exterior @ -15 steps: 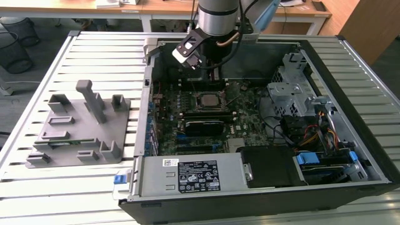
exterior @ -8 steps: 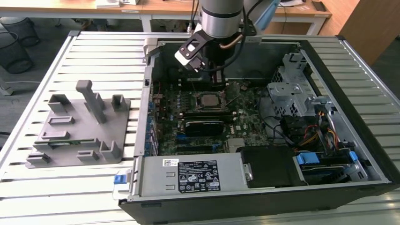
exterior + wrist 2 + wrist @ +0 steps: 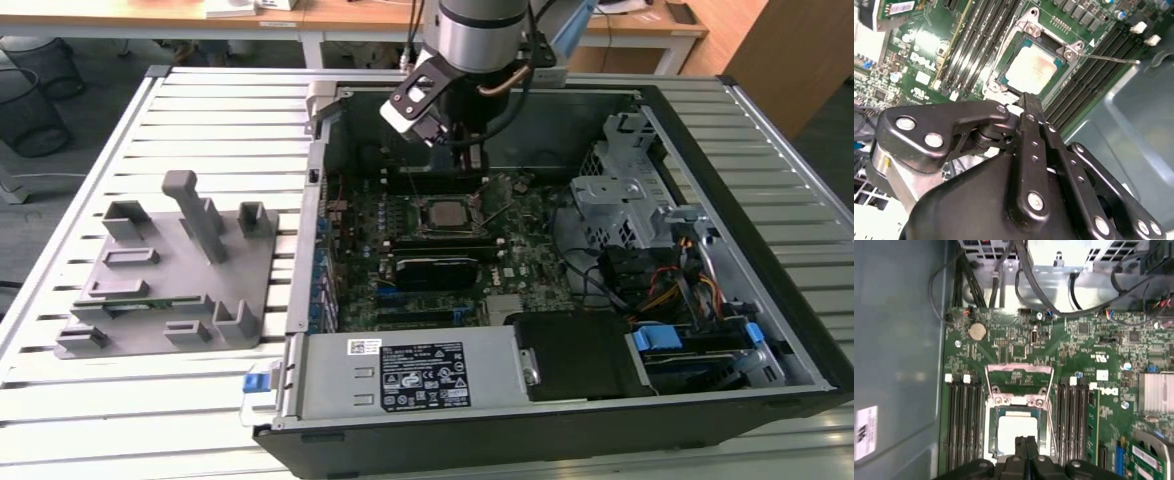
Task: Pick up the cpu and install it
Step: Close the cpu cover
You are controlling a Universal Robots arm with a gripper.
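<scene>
Open computer case lying flat on a slatted metal bench, with the arm reaching down into its far half from above. On the bench toward the exterior view's left, beside the case and well apart from the arm, a grey fixture block. Inside the case, a green motherboard, and along the near wall a labelled power supply. Cpu lying flat in the socket at the middle of the board, silver-grey top facing up, thin greenish edge just showing around it. Load plate swung open, clear of the chip, on the side of the socket away from the hand. Rows of dark memory slots flanking the socket on both sides; a round coin cell further out on the board. Hand fully closed in both wrist views: two black fingers pressed flat together with only a thin seam between them, gripping nothing. Fingertips poised over the socket's edge, just beside the cpu; no contact with the chip.
</scene>
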